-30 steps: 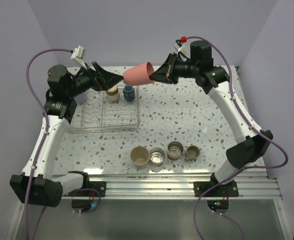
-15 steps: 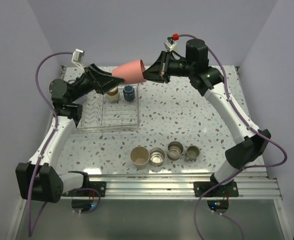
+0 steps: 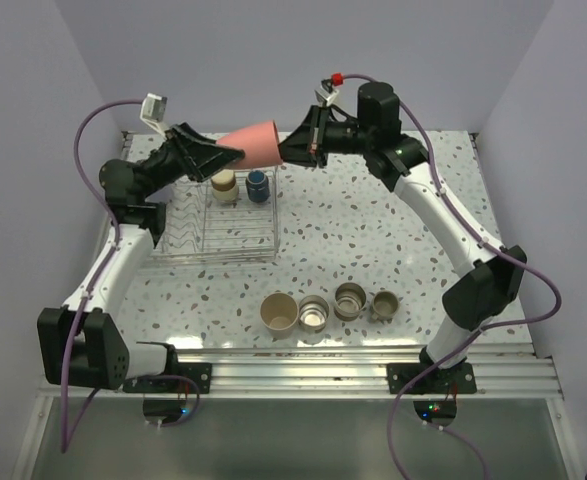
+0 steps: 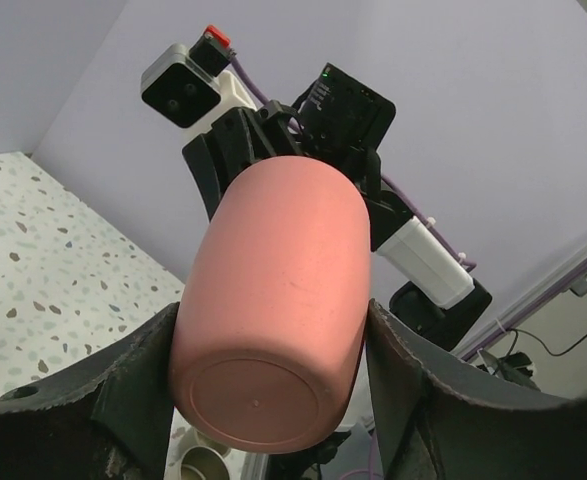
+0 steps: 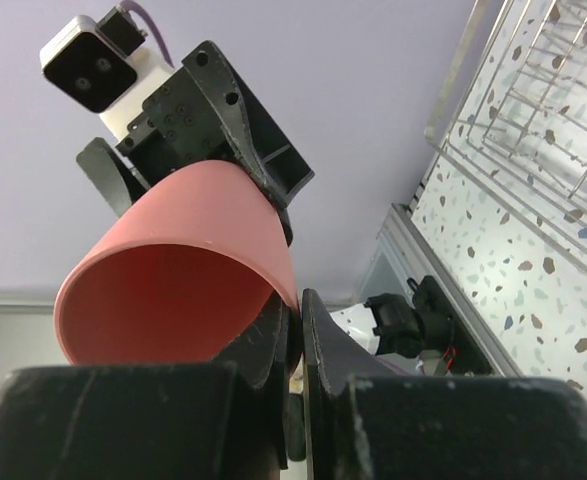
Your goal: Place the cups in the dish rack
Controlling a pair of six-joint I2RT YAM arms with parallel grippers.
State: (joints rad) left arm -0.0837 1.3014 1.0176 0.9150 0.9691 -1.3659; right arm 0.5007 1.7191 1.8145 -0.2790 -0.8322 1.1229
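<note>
A pink-red cup [image 3: 256, 142] hangs on its side in the air above the back of the table, between both grippers. My right gripper [image 3: 287, 150] is shut on its rim, one finger inside the mouth [image 5: 295, 305]. My left gripper [image 3: 229, 156] has a finger on each side of the cup's base [image 4: 273, 330] and looks closed on it. The dish rack [image 3: 209, 240] stands below at the left, holding an olive-tan mug [image 3: 223, 185] and a dark mug [image 3: 257, 185]. A beige cup [image 3: 278, 312] and three steel cups [image 3: 313, 315] stand in a row near the front.
The rack's wire prongs show at the upper right of the right wrist view [image 5: 533, 130]. The row of cups sits just ahead of the metal rail [image 3: 303, 372] at the table's near edge. Purple walls close in the back and sides.
The right gripper has carried the pink-red cup left and slightly up. The left gripper has risen to meet it and now has its fingers round the cup's base.
</note>
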